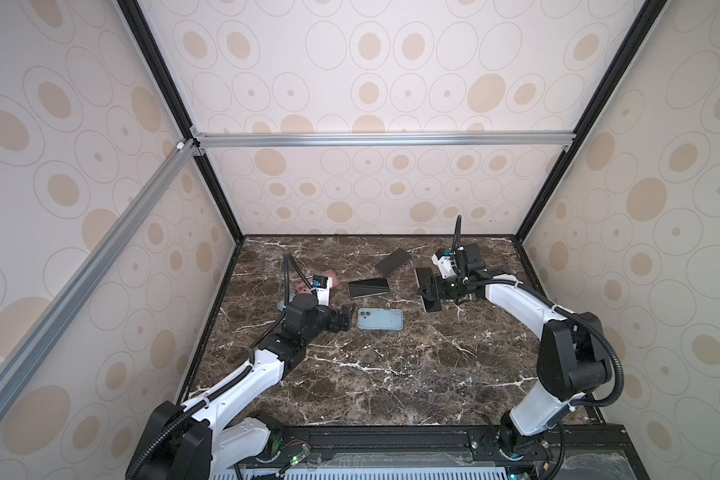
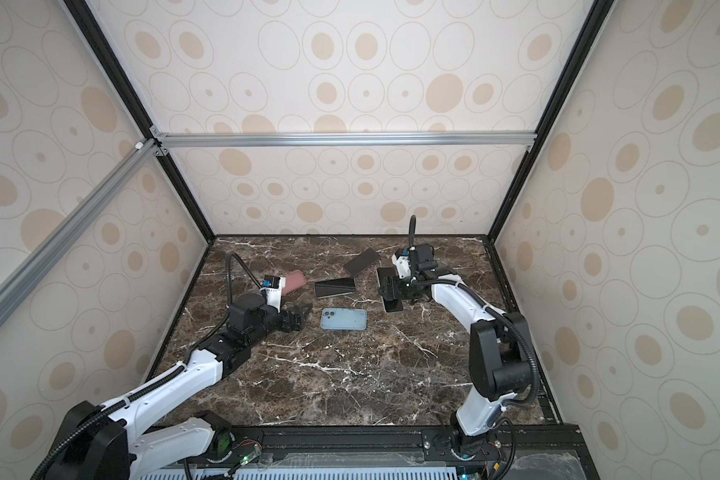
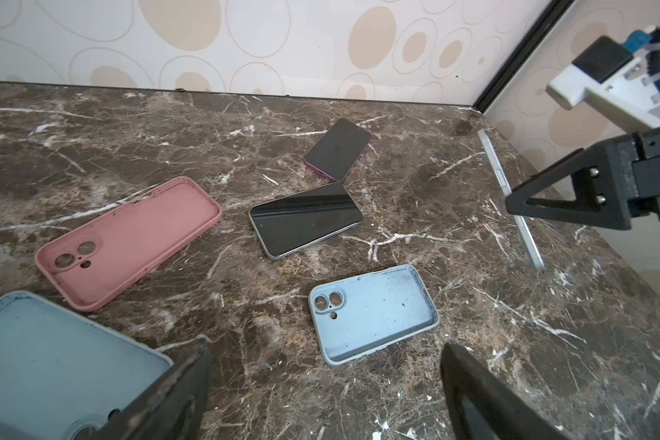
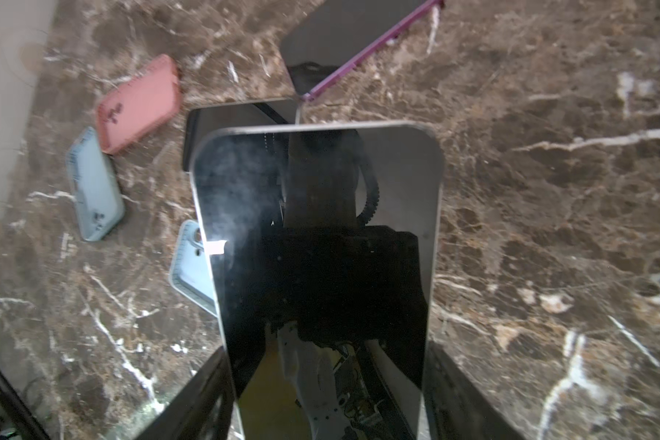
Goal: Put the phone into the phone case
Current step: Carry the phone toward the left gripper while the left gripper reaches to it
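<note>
The right gripper is pinching the black-screened, silver-edged phone; the left gripper, spread wide, is hovering just beside the empty light-blue rectangular phone case.

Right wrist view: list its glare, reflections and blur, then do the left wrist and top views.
Right wrist view: the held phone fills the middle, its dark screen mirroring the arm's cable; the pink case is soft. Left wrist view: sharp mid-frame, a pale reflected wedge on the flat phone, fingers blurred. Both top views: even light, faint shadows.
</note>
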Tool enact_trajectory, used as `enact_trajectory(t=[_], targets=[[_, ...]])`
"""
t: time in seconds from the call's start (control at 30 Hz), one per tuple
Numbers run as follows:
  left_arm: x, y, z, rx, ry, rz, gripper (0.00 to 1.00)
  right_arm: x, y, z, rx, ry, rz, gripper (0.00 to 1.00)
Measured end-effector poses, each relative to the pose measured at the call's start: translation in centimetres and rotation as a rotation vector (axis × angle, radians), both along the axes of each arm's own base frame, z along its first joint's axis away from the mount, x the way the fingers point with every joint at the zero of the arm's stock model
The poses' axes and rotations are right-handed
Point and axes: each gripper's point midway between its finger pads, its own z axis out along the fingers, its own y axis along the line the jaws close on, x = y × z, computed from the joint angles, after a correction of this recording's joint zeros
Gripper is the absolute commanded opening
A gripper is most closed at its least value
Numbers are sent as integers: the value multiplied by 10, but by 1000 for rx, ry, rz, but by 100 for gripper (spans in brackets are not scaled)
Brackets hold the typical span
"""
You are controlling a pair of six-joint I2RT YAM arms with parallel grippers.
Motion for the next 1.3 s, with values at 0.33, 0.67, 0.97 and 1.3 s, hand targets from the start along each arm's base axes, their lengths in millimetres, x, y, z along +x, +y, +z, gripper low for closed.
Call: enact_trajectory(t=[0.33, 0.67, 0.97, 1.3], targets=[[-5, -36, 12, -109, -46, -186, 88, -19, 52, 45, 121, -117, -11, 18], [-17, -64, 17, -190, -54, -352, 81, -26, 82, 67, 194, -182, -27, 18], [-24, -89, 12, -205, -31, -421, 74, -28, 89, 71, 218, -186, -26, 18], [-6, -109, 16, -232, -71, -360, 61, -29, 94, 73, 239, -181, -25, 18]])
